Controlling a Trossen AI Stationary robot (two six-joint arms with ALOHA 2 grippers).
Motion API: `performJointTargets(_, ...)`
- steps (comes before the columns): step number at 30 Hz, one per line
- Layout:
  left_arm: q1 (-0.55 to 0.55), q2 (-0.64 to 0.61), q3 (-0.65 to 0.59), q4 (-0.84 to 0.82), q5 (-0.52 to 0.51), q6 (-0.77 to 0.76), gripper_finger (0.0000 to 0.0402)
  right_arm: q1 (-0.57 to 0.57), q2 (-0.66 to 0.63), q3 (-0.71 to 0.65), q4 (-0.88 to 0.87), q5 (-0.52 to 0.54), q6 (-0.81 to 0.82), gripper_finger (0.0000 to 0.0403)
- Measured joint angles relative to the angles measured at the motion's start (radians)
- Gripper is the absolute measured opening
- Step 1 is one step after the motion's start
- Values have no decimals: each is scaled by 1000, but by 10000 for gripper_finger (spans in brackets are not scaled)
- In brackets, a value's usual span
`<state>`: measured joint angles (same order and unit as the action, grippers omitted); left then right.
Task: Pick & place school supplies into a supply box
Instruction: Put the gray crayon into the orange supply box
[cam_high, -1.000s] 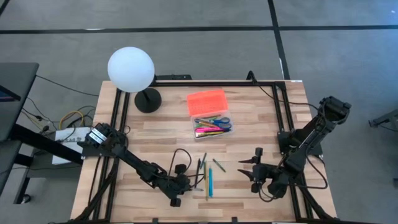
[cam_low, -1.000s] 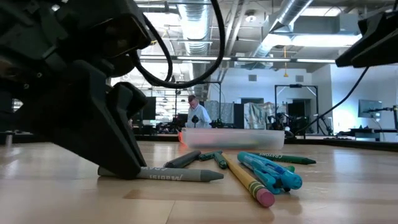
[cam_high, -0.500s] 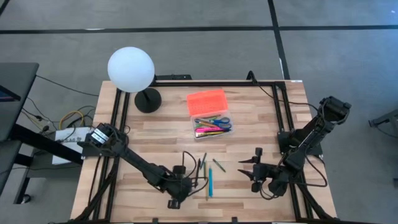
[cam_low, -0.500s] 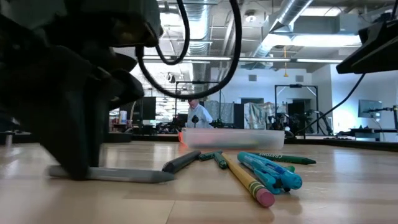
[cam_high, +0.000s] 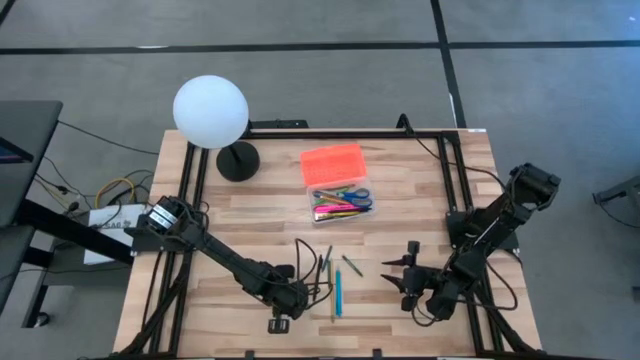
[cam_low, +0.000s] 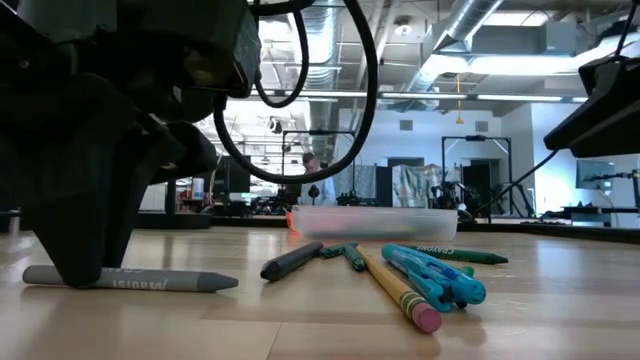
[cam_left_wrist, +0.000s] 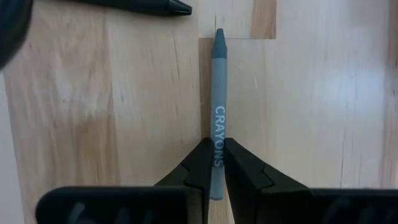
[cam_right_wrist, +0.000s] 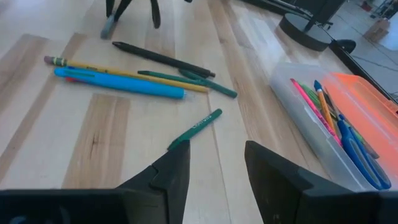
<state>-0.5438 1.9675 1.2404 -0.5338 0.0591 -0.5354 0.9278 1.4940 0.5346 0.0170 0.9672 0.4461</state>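
High view: the wooden table (cam_high: 250, 210) carries a white globe lamp (cam_high: 210, 112) on a black base at its far left, and the supply box (cam_high: 340, 195) near the far middle, its orange lid (cam_high: 332, 162) lying open beside the clear tray, which holds scissors and several pens. The left arm reaches across the near side of the table, and the left gripper (cam_high: 283, 312) sits low at the near edge, left of the loose supplies. The right gripper (cam_high: 409, 272) waits near the table's near right, its fingers (cam_right_wrist: 171, 171) spread apart with nothing between them.

On the bare wood between the two grippers lie a blue pen (cam_high: 337, 292), a yellow pencil (cam_low: 395, 290), a black marker (cam_right_wrist: 163, 57) and three green crayons (cam_right_wrist: 194, 129).

In the left wrist view the left gripper's fingers (cam_left_wrist: 189, 171) pinch the end of a grey crayon (cam_left_wrist: 217, 106) lying flat on the table. The low view shows that grey crayon resting on the wood, apart from the other loose supplies.
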Motion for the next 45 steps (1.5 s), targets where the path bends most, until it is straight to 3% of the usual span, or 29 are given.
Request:
performJointTargets(25,-5,-1,10,1,-116,87,9,-1,-2,0,-1,3,-1,132)
performJointTargets(33,-4,3,118,-146,-127,118,7,-1,-3,0,-1,3,-1,133)
performJointTargets(36,-4,2,171,-232,-186,133,7,-1,-3,0,-1,3,-1,133)
performJointTargets(39,6,2,216,-316,-309,133,7,-1,-3,0,-1,3,-1,133)
performJointTargets(45,89,0,265,-341,-535,145,7,-1,-3,0,-1,3,-1,133)
